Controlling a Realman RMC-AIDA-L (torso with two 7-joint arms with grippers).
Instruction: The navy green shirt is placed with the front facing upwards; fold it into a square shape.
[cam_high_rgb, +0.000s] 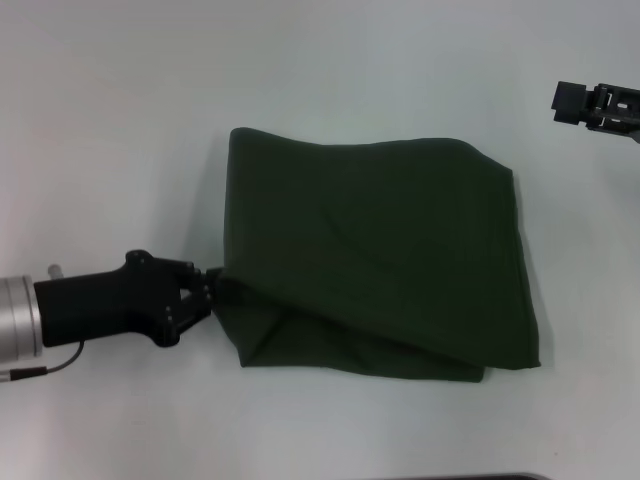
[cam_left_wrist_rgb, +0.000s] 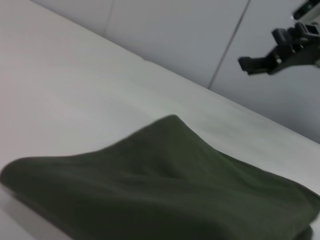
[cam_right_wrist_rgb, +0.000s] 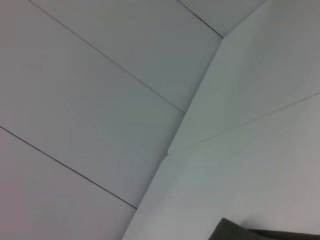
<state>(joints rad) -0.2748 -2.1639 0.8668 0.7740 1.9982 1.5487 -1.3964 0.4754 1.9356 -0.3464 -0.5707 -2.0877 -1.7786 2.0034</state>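
We see the navy green shirt (cam_high_rgb: 375, 255) lying in the middle of the white counter (cam_high_rgb: 120, 120), already folded into a thick packet of roughly square shape. No letters and no collar show; only plain dark green cloth is on top. The upper layer lies slanted over the lower one, so the near edge looks uneven, and one corner at the near right side sticks out a little.

Our left end effector (cam_high_rgb: 212, 285) is low over the counter at the near left corner of the shirt. Its tips touch the cloth edge there and seem to go between the layers, but we cannot tell if the fingers are closed on the cloth or only resting against it. In the left wrist view the folded shirt (cam_left_wrist_rgb: 165, 190) fills the lower part of the picture.

Our right end effector (cam_high_rgb: 598, 106) is up at the far right, well apart from the shirt, and it holds nothing. It stands wide open.
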